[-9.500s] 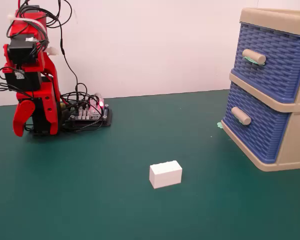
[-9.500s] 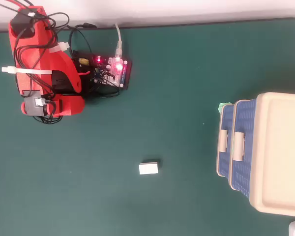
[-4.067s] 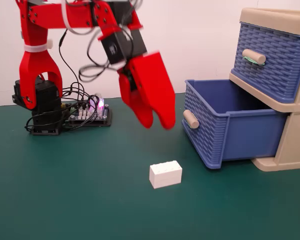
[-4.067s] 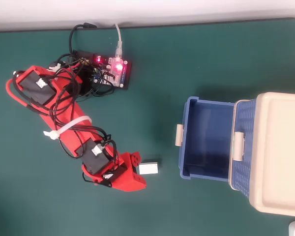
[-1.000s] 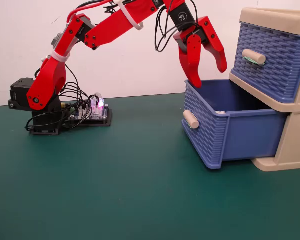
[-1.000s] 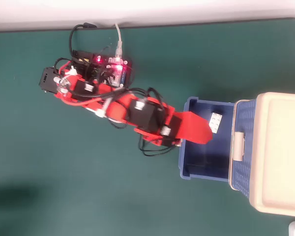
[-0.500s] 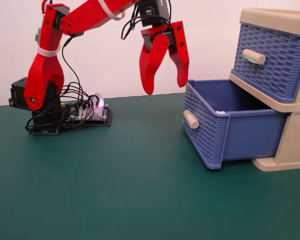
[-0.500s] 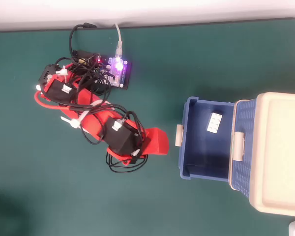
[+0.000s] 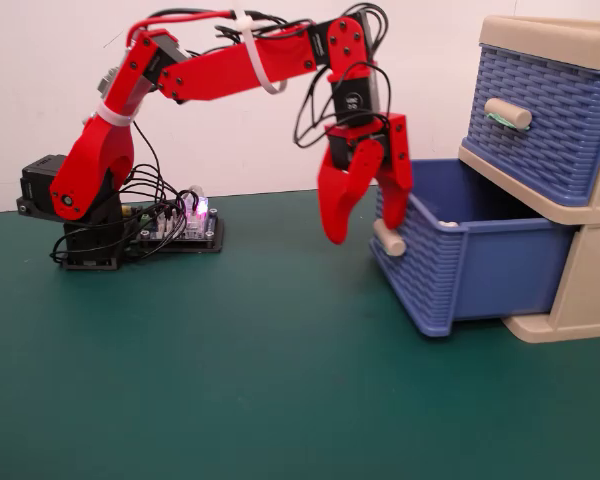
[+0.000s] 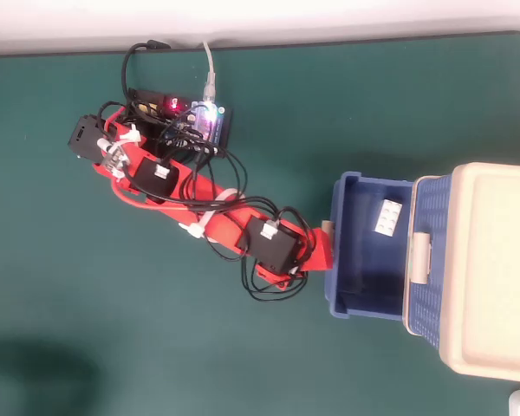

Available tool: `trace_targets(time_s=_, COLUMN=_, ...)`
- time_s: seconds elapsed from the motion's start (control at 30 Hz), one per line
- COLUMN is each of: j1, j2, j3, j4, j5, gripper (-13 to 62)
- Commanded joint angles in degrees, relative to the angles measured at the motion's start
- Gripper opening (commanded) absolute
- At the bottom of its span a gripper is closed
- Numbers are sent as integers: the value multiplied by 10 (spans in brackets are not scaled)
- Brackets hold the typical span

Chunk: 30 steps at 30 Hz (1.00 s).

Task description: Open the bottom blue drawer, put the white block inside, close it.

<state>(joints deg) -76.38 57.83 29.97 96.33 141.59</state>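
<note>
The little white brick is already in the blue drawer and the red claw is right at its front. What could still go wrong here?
The gripper stands open at the handle of the bottom blue drawer. If it pushes off-centre, a finger may slip past the handle, and the drawer could jam crooked. A hard shove might also shift the whole cabinet. The white block lies loose inside and may slide about, though it should stay in.

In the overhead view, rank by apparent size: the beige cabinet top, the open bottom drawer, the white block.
Largest to smallest:
1. Beige cabinet top
2. Bottom blue drawer, counting only its pulled-out part
3. White block, far smaller, lying inside the drawer
</note>
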Motion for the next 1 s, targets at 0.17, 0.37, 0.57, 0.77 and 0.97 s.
trace_targets(time_s=0.17, j1=-56, j2=-130, j3=-163, j4=-247, j5=115, gripper=340)
trace_targets(time_s=0.37, j1=-58, j2=-189, j3=-251, j4=-311, j5=127, gripper=341)
trace_targets(time_s=0.57, j1=-25, j2=1, j3=-269, j4=-47, j5=125, gripper=342)
trace_targets(time_s=0.77, j1=132, j2=246, j3=-248, j4=163, j5=75, gripper=341)
trace_targets(time_s=0.97, j1=327, j2=369, j3=-80, j4=156, j5=-98, gripper=340)
